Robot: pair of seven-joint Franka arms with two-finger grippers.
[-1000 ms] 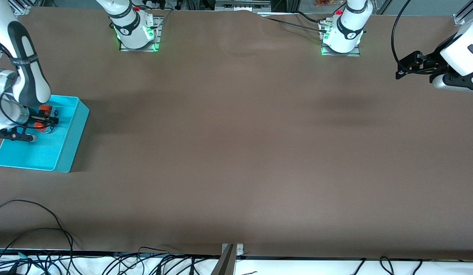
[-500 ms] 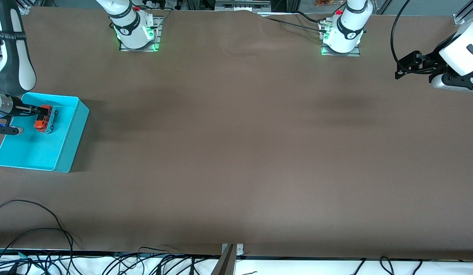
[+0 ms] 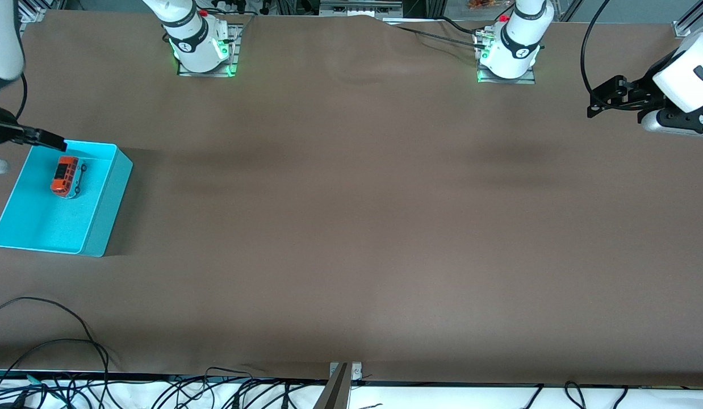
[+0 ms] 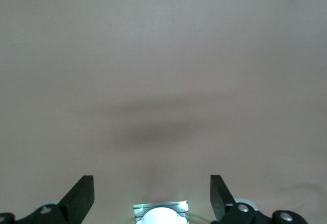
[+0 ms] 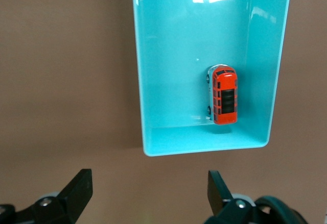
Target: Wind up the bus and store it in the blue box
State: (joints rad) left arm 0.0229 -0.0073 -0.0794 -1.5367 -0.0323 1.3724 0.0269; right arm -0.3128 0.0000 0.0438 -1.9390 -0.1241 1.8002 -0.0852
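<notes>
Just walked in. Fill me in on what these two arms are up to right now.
The bus lies in the blue box at the right arm's end of the table; nothing holds it. The right gripper hangs above the table beside the box, jaws open and empty. The left gripper waits over bare table at the left arm's end, jaws open too. Storing looks done.

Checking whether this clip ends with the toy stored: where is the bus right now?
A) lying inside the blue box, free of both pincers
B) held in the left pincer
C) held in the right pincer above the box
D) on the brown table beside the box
A: the bus lies on the floor of the blue box, while the right pincer hangs open with nothing between its fingers.
</notes>
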